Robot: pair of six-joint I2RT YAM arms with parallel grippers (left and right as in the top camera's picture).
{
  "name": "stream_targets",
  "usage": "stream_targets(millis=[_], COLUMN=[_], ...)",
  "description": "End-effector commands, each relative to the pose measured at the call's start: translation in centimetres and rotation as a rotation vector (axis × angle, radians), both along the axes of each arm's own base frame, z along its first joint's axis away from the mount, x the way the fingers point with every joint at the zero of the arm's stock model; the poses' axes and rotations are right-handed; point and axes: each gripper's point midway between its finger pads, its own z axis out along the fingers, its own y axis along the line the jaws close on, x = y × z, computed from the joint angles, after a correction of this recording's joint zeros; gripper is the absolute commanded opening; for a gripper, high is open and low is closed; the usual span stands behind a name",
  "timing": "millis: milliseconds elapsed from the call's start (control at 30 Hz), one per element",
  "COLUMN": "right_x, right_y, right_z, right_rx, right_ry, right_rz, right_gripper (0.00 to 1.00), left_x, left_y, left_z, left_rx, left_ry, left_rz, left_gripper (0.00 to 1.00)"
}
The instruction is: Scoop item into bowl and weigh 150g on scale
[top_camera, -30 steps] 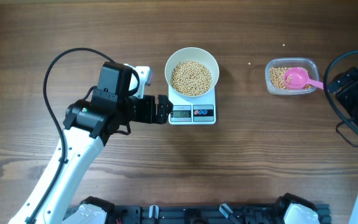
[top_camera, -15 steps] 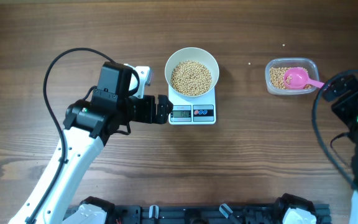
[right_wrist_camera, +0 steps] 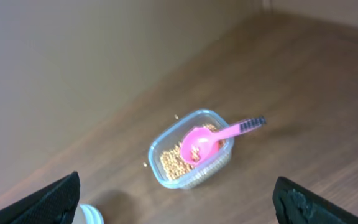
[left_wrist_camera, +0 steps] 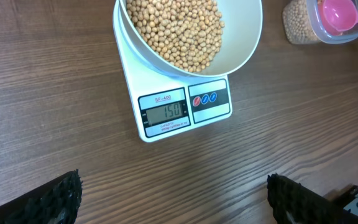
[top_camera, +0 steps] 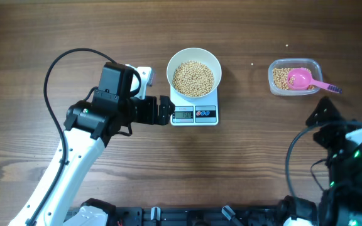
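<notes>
Plainly the soybeans (top_camera: 193, 78) are light, loose, roll-prone; the stiff white bowl (top_camera: 194, 53) on the scale (top_camera: 194, 115) is best gripped at its rim. Left fingers (left_wrist_camera: 51, 200) and right fingers (right_wrist_camera: 48, 202) gape empty.

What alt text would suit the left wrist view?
A white bowl of tan beans sits on a small white scale reading 150, on a wooden table. A clear tub holding a pink scoop shows top right.
</notes>
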Motion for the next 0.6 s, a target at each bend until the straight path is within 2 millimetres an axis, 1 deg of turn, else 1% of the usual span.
stream_targets(millis=[0, 100, 267, 467, 567], right_x=[-0.6, -0.8, -0.6, 0.2, 0.7], right_y=[0.4, 0.8, 1.6, 2.4, 3.1], right_z=[-0.7, -1.8, -2.3, -3.6, -4.7], right_rx=[-0.069, -0.079, -0.094, -0.105, -0.103], right_ry=[-0.072, -0.12, -0.199, -0.268, -0.284], right_rz=[0.016, 0.031, 0.067, 0.1, 0.13], right_gripper=[1.0, 1.0, 1.0, 1.0, 1.0], left_x=[-0.2, -0.2, -0.2, -0.2, -0.2], left_y=[-0.3, -0.3, -0.3, -0.3, -0.3], left_z=[-0.2, -0.2, -0.2, -0.2, -0.2], left_rx=[-0.002, -0.002, -0.002, -0.002, -0.002], left_ry=[0.002, 0.002, 0.002, 0.002, 0.002], left_rz=[-0.023, -0.023, -0.023, -0.023, -0.023], left_gripper=[1.0, 1.0, 1.0, 1.0, 1.0])
